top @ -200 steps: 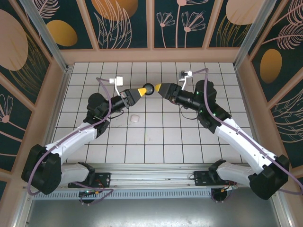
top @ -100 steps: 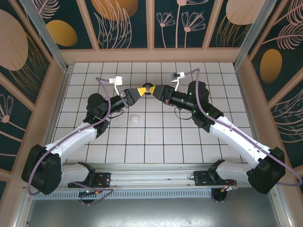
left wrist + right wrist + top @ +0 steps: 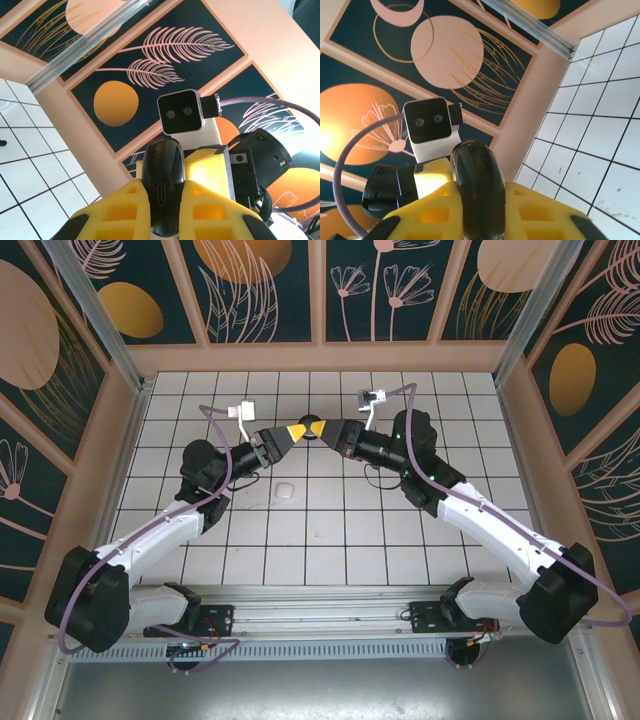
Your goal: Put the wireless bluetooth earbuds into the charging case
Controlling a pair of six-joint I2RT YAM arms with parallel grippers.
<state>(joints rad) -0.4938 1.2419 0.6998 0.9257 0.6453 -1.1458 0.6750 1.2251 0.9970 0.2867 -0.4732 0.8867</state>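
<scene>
Black charging case (image 3: 161,165) pinched by left gripper (image 3: 298,430), right gripper (image 3: 477,207) pinching opposite side; shared mid-air hold likely steadies it for opening. White piece (image 3: 285,490) lies loose on base side of left gripper.

Table: white grid-tiled top (image 3: 330,540) | on it: one small white piece (image 3: 285,491) | place: base-side of my left gripper (image 3: 300,430), near, apart
</scene>
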